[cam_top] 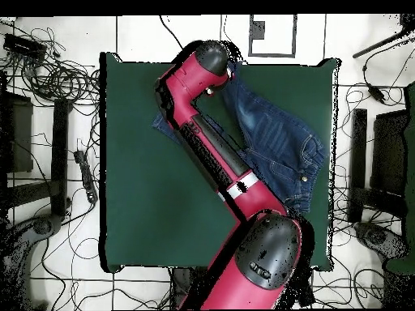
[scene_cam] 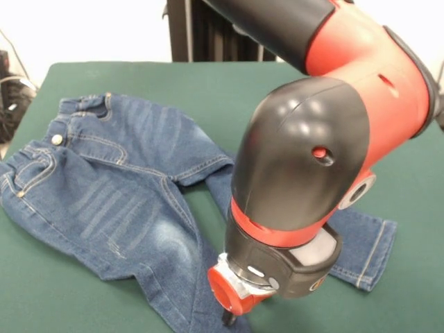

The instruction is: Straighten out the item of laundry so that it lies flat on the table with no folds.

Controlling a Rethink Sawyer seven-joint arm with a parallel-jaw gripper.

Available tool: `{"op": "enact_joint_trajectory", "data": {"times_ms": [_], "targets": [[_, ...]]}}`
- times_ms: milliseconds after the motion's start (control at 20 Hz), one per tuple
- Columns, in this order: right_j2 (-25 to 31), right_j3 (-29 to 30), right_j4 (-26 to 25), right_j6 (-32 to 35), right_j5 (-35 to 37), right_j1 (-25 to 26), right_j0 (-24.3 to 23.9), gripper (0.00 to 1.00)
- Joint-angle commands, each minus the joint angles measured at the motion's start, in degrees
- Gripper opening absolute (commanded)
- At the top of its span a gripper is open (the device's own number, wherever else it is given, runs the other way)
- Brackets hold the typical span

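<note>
The dark green worktop carries the blue denim jeans, which lie toward one end of it, waistband near the edge. The red and black arm reaches diagonally across the worktop and over the legs. One leg is partly hidden beneath the arm, its cuff showing beyond. The pincer shows only its tip; its state cannot be determined.
</note>
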Motion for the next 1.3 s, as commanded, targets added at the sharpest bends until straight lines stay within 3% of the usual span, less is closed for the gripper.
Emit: {"op": "enact_joint_trajectory", "data": {"times_ms": [50, 350, 800, 1300], "targets": [[-0.18, -6.1, 7.73, -28.53, -8.96, -0.82, 3.65, 1.0], [1.47, -5.69, 9.09, -25.78, -5.59, 1.21, 3.12, 1.0], [13.22, -5.33, 22.75, -21.99, -8.01, 1.56, 0.56, 1.0], [16.1, -5.62, 25.73, -20.19, -6.54, 2.5, 0.3, 1.0]]}}
